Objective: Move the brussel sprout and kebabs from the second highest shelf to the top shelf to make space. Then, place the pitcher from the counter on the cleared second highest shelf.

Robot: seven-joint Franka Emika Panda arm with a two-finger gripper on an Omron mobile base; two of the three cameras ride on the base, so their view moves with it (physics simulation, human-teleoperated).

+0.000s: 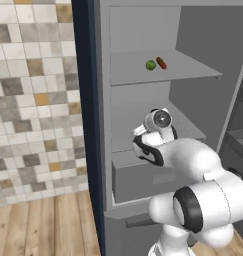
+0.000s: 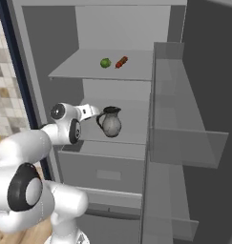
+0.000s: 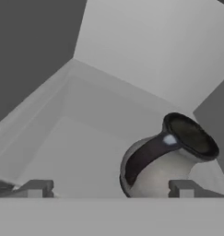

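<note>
The brussel sprout (image 1: 150,65) (image 2: 105,63) and the kebabs (image 1: 161,63) (image 2: 121,62) lie side by side on the top shelf (image 1: 193,70) (image 2: 74,70). One board lower, the pitcher (image 2: 110,122) (image 3: 152,177) stands upright on the second highest shelf (image 2: 131,131) (image 3: 85,156), its handle turned toward the hand. My gripper (image 2: 98,116) (image 3: 109,189) is open just in front of it. The fingertips (image 3: 37,188) stand wide apart, and the jug sits close to the right one. In the left base view my wrist covers the pitcher.
A boxy grey drawer (image 1: 138,180) (image 2: 103,171) sits under the second shelf. The open door with its clear bins (image 2: 184,138) hangs at the right. A navy side panel (image 1: 88,100) and a tiled wall (image 1: 33,100) are on the left.
</note>
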